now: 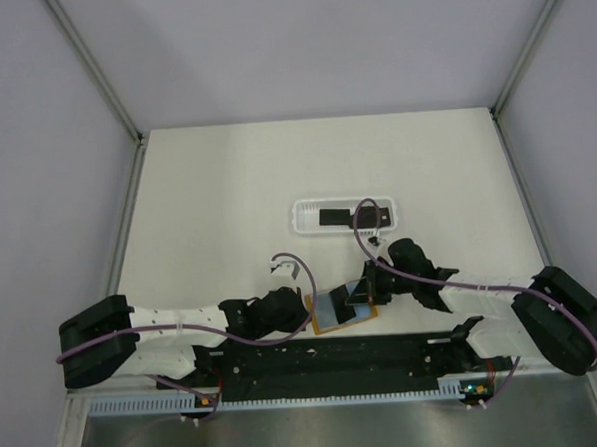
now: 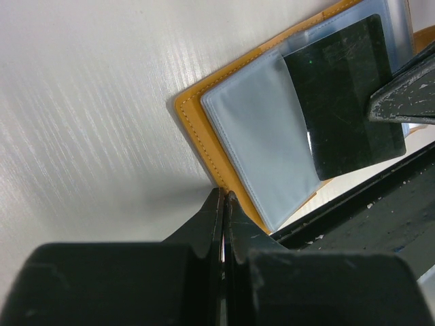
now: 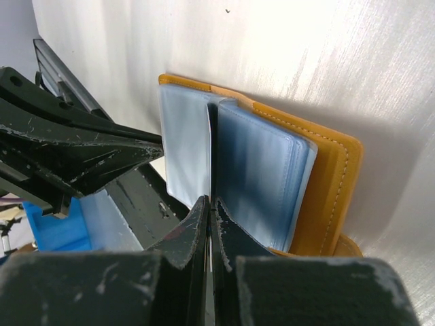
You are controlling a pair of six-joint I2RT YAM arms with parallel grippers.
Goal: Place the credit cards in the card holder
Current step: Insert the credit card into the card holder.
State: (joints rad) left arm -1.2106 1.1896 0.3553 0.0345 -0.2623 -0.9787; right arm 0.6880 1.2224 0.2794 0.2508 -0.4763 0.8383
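Note:
The orange card holder (image 1: 335,312) lies open near the front edge, its pale blue-grey sleeves facing up. My left gripper (image 1: 305,311) is shut, its tips resting on the holder's orange left edge (image 2: 194,109). My right gripper (image 1: 366,292) is shut on a black credit card (image 2: 343,95), held on edge with its lower part in among the sleeves. In the right wrist view the card (image 3: 211,149) shows edge-on between two sleeves, above my right gripper (image 3: 212,202). Two more dark cards (image 1: 332,217) lie in the white tray.
The long white slotted tray (image 1: 308,211) stands behind the holder at mid-table. The black rail of the arm bases (image 1: 326,357) runs just in front of the holder. My left gripper's fingers (image 3: 81,153) reach in close to my right gripper.

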